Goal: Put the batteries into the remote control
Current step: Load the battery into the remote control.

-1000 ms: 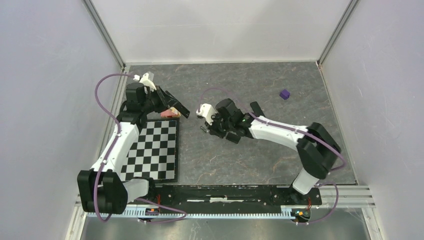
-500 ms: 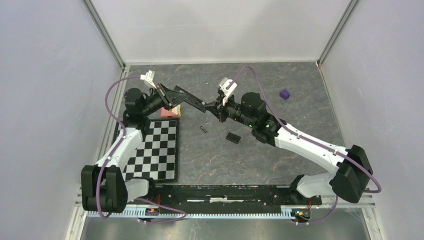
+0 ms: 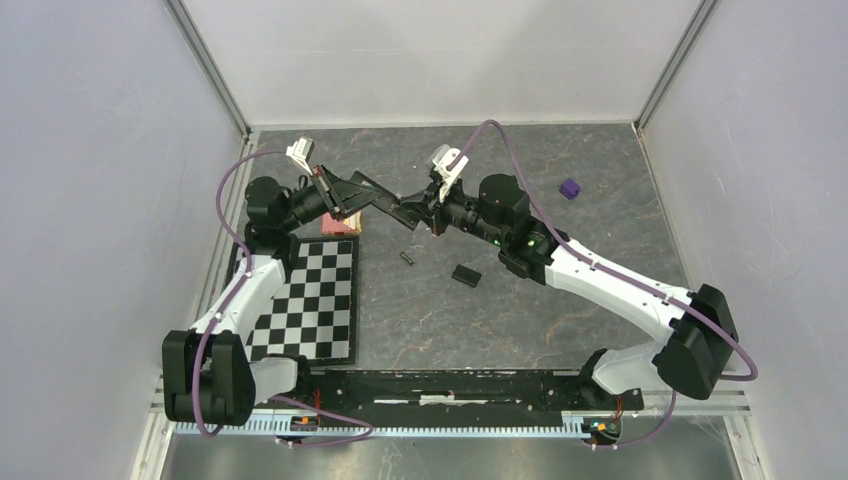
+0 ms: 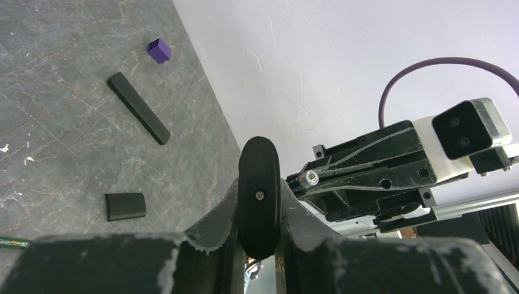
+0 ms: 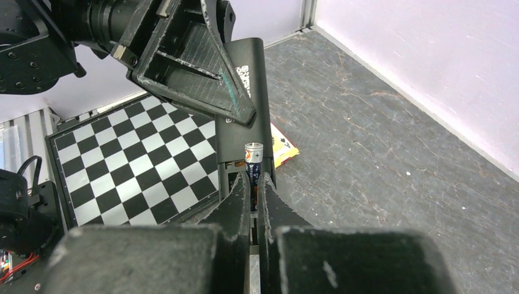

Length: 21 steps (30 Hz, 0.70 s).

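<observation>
We can read nothing with certainty. The remote (image 5: 245, 92) bears a few lines of white print on its back, too blurred for us to make out. The battery (image 5: 253, 154) carries small marks near its cap, likewise unreadable.

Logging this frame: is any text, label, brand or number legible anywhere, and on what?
Nothing reads clearly.
remote control: white print on its back, too blurred to read.
battery: label marks, too small to read.
yellow packet: dark print, illegible.
</observation>
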Available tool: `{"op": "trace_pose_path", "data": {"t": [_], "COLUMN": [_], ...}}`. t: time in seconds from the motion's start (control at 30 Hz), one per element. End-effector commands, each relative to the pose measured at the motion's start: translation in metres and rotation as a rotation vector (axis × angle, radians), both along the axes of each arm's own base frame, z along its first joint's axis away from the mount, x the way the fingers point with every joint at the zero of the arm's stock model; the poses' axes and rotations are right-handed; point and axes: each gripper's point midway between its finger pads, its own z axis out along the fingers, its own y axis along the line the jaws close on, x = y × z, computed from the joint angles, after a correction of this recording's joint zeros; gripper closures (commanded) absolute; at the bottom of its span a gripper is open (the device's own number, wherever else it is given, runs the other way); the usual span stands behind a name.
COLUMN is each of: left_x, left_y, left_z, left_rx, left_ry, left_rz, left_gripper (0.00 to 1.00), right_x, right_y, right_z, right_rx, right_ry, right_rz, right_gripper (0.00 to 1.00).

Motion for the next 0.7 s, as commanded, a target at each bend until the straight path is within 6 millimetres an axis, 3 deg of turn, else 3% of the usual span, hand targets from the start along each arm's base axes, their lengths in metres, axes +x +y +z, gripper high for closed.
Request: {"op": "trace_pose_path", "data": {"t": [0.0,0.33,0.67], "left_x": [-0.008,-0.008,-0.009], "left_y": [-0.003,-0.004,-0.005], "left_z": [0.035,0.039,0.044], "left_rx": [-0.031,-0.041,-0.038], "left_ry": [-0.077,-0.065,-0.08], "left_rz": [-0.043,-0.049,-0.069], "left_gripper": [0.98,0.98,0.98], "right_x": [-0.004,-0.011,-0.016], "right_y": [0.005,0.009,0.004], "right_z": [0.018,0.007,-0.01], "right_rx": [0.008,-0.019,-0.122], "right_ry": [-0.052,-0.032,-0.04], "right_rz": [0.05,0.1,0.128], "right_gripper": [1.0,0.98,0.87]}}
